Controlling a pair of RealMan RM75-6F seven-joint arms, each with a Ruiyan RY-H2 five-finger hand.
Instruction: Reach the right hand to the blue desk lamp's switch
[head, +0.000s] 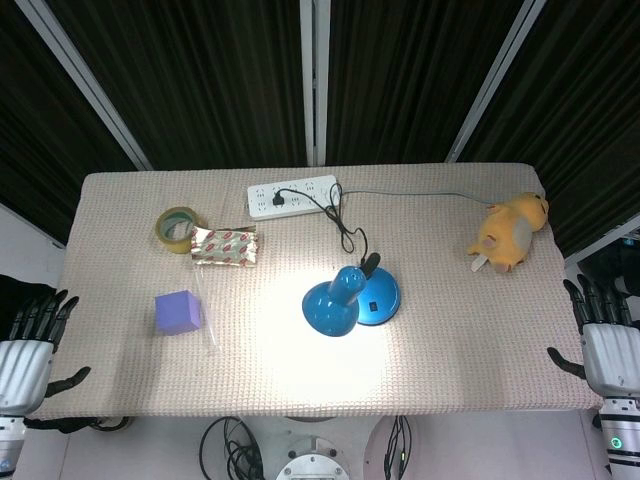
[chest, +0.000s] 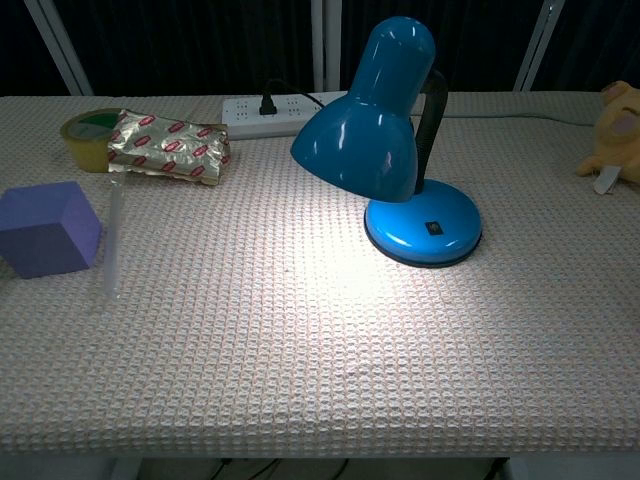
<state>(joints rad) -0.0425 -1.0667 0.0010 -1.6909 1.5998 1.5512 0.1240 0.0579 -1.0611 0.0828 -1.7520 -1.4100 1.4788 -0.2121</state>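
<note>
The blue desk lamp (head: 350, 297) is seen lit at the middle of the table (head: 450, 340), its shade tipped toward the near edge. Its switch (chest: 434, 228) is set on the round base, on the near side of the black neck. The right hand (head: 608, 345) is held off the table's right edge, well apart from the lamp, fingers spread and empty. The left hand (head: 28, 340) is likewise spread and empty, beyond the opposite edge from the lamp.
</note>
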